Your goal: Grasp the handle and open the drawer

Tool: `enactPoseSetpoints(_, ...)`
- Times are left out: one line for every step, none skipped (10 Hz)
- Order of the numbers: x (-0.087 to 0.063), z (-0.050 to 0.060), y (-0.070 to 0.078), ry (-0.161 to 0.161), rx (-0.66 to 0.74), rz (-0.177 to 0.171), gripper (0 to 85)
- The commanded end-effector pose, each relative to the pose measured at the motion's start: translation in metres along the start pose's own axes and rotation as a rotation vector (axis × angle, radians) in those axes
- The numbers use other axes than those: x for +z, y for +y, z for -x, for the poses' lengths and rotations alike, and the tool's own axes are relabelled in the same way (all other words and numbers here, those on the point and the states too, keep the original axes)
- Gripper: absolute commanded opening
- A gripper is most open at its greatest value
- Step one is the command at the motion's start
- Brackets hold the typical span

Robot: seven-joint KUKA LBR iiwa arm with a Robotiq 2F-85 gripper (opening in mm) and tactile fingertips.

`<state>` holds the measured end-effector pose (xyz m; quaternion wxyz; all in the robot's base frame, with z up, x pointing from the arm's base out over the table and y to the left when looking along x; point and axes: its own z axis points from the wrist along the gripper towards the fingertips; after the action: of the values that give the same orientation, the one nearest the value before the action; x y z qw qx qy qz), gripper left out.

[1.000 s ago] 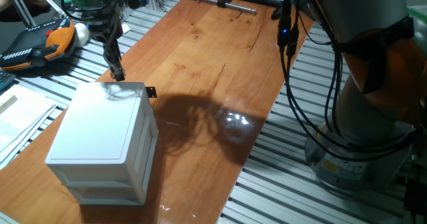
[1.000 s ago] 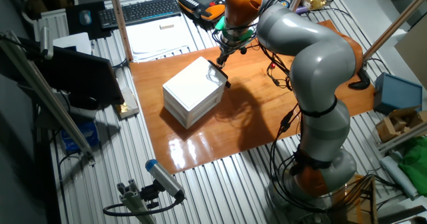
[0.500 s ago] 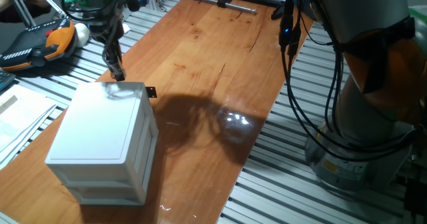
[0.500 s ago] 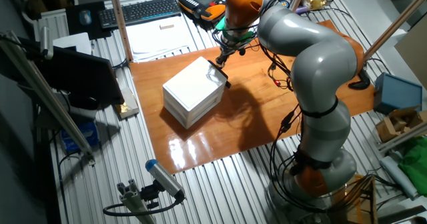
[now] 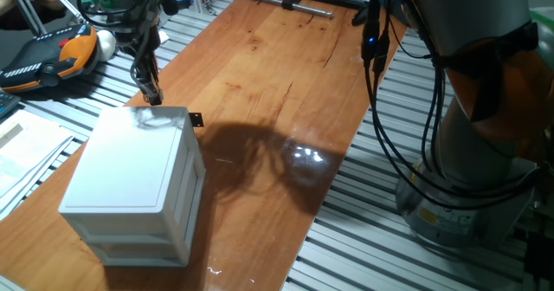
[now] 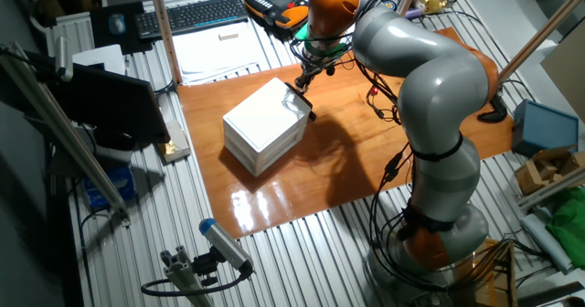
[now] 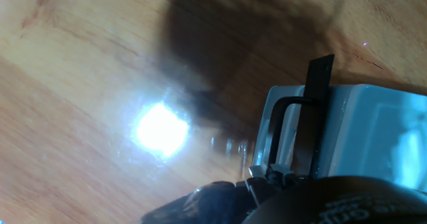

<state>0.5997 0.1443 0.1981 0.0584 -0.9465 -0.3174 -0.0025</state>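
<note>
My hand (image 5: 153,96) hangs at the top back corner of the cabinet (image 5: 134,183), fingertips just at its edge, and the handle (image 5: 196,119) juts from the drawer (image 5: 192,152) front a little to one side of them, not between them. My fingers are closed; the hand view shows a dark bracket against the white corner. My worry is closing again here and catching the cabinet's rim instead of the handle, then dragging the whole cabinet across the bench (image 5: 286,74), since nothing visibly holds it down. The handle is thin, so a slightly off grip would likely slip.
</note>
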Motion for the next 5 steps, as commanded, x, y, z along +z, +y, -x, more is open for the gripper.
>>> enactPoseSetpoints(0.0001, 0.0000, -0.0002, 0.000, 0.002, -0.002, 11.0)
enactPoseSetpoints(0.0001, -0.0001, -0.0002, 0.000, 0.008, -0.002, 14.0)
enactPoseSetpoints(0.0002, -0.0002, -0.0002, 0.000, 0.008, -0.002, 15.0)
enactPoseSetpoints(0.0003, -0.0004, 0.0000, -0.002, 0.009, -0.003, 17.7)
enactPoseSetpoints(0.0003, -0.0005, 0.0000, -0.001, 0.009, -0.004, 19.3)
